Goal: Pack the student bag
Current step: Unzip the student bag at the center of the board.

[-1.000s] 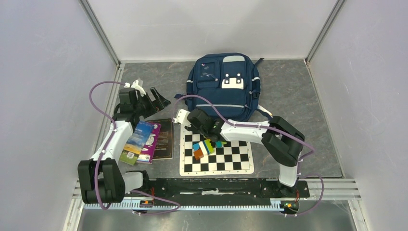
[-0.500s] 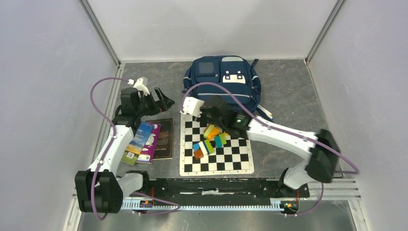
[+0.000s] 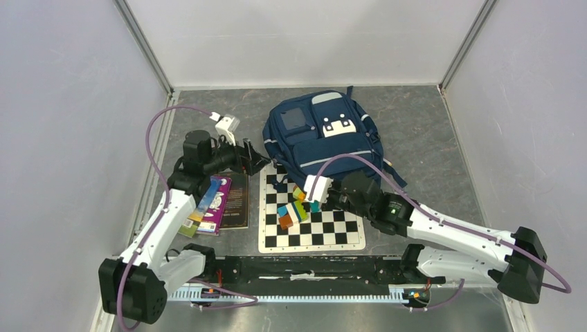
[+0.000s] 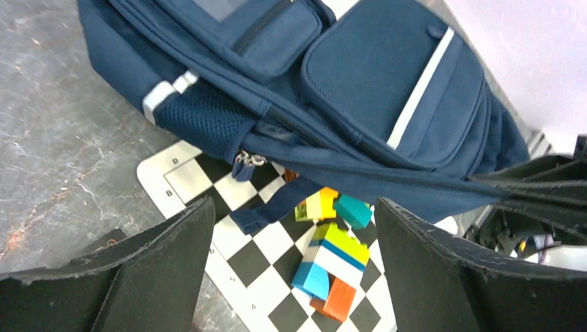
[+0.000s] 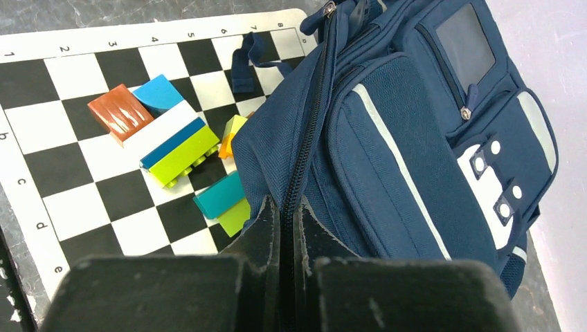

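The grey table (image 3: 429, 138) carries everything. The student bag (image 3: 322, 138) lies front-up at the middle of its far edge, and the bag's near side overhangs the far edge of the chessboard (image 3: 311, 232). The chessboard sits at the middle of the table's near edge. A few books (image 3: 218, 204) lie just beside the board, towards the table's left edge.

The right tool (image 5: 287, 211) has its fingers together, clamped on a fold of bag fabric right at the main zip (image 5: 311, 117). The left tool (image 4: 292, 207) hangs with its fingers wide apart, holding nothing. It is above the board's far left corner, near the bag's mesh side pocket.

Coloured blocks (image 3: 294, 211) are scattered on the board, and some are partly tucked under the bag's edge. The zip pulls (image 4: 244, 160) dangle at the bag's corner over the board.

The main zip looks closed along the stretch in view, so nothing seems packed yet. The step in hand appears to be getting hold of the bag to open it. The next move probably calls for the left tool to close on a pull and run it along the zip while the right tool anchors the fabric.
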### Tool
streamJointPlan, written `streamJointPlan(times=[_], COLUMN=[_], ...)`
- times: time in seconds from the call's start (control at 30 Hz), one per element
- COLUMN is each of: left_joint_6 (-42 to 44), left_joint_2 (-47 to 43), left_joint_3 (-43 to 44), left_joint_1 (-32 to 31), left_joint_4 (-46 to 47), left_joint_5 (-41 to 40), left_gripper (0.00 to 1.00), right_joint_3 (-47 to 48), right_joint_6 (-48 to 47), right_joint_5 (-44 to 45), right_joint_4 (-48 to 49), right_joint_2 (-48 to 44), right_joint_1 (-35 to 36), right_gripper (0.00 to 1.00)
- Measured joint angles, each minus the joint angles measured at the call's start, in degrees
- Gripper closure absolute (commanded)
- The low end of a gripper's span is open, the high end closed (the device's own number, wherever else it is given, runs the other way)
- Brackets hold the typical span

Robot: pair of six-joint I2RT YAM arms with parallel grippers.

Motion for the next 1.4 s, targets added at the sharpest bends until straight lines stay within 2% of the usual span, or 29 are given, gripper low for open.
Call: streamJointPlan(times=[0.17, 0.33, 0.5, 0.7, 1.0, 1.3, 1.4], left_joint_6=[6.16, 8.41, 8.52, 7.21, 7.10, 7.21, 7.28], left_joint_2=[1.70, -0.98, 0.35, 6.05, 17.00, 18.34, 17.84], left_joint_3=[1.11, -1.07, -1.14, -0.33, 6.73, 6.21, 5.01], left_joint_1=[-0.37, -2.49, -4.35, -8.04, -11.74, -11.80, -11.85], left_joint_4=[-7.41, -11.15, -10.34, -6.40, -1.84, 3.67, 5.14], left_joint_5=[2.58, -0.11, -2.62, -9.29, -17.64, -19.67, -19.65], left_gripper=[0.16, 0.23, 0.23, 0.25, 0.44, 0.67, 0.68], right_joint_3=[-0.94, -0.94, -0.94, -0.92, -0.42, 0.79, 1.20], right_joint_6=[1.31, 3.58, 5.16, 6.75, 7.98, 8.66, 8.98], right_joint_5=[0.33, 1.66, 1.60, 1.46, 1.25, 0.02, -0.28], right_joint_4=[1.68, 2.89, 3.13, 4.35, 5.11, 5.38, 5.60], right_joint_2=[-2.16, -3.52, -3.76, -3.76, -3.43, -1.64, -0.76], right_joint_1=[-0.07, -0.07, -0.07, -0.07, -0.07, -0.09, -0.11], right_gripper=[1.00, 1.00, 1.00, 1.00, 1.00, 1.00, 1.00])
